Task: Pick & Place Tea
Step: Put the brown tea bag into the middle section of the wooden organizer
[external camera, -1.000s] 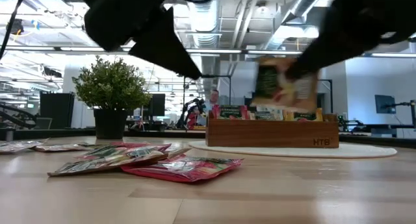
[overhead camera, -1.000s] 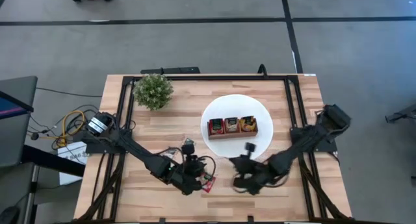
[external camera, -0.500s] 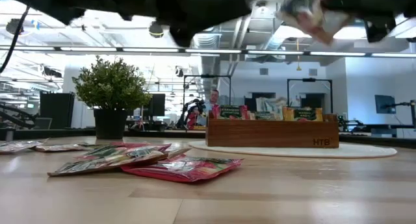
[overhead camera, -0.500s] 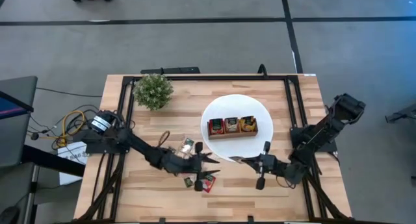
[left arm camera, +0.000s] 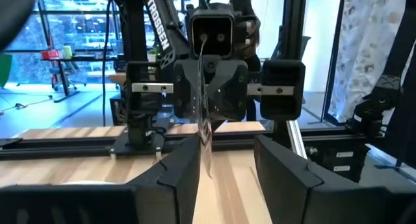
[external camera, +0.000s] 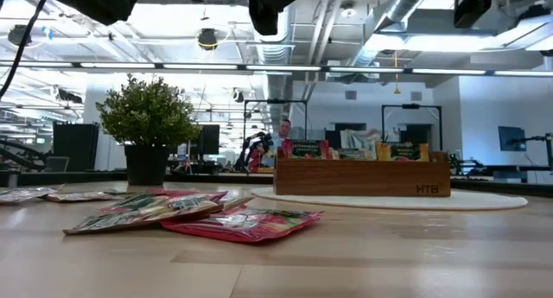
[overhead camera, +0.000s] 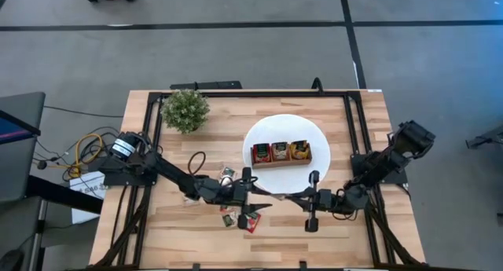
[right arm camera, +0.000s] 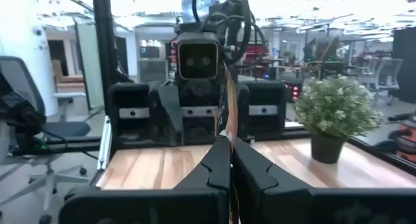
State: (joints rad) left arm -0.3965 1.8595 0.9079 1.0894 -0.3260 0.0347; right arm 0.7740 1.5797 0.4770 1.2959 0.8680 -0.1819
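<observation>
My right gripper (right arm camera: 231, 143) is shut on one tea sachet (right arm camera: 226, 107), held edge-on above the table's near middle (overhead camera: 280, 195). My left gripper (left arm camera: 226, 152) faces it, level and open. The sachet's free end (left arm camera: 205, 136) reaches between the left fingers, close to one of them. Several more sachets, mostly red, lie flat on the table (external camera: 242, 222), below the left arm (overhead camera: 240, 218). The brown wooden tray (overhead camera: 280, 153) stands on the white plate (overhead camera: 285, 128) with sachets upright in its compartments. My right gripper pinches the sachet's near end (right arm camera: 227, 136) between its two fingers. The fingers are level and come from the table's right side. The sachet stands on edge, sticks out past the fingertips and is lifted clear of the table. My left gripper: I cannot tell whether it touches the sachet.
A small potted plant (overhead camera: 185, 110) stands at the far left of the table. A few more sachets lie at the low view's far left (external camera: 34, 194). Black rails (overhead camera: 251, 93) frame the table. Bare wood shows near the front edge (overhead camera: 314, 247).
My right gripper has risen from near the table with the sachet and turned level, pointing toward the table's left. My left gripper has risen from the loose sachets, turned level and moved toward the right gripper. The two grippers now face each other.
</observation>
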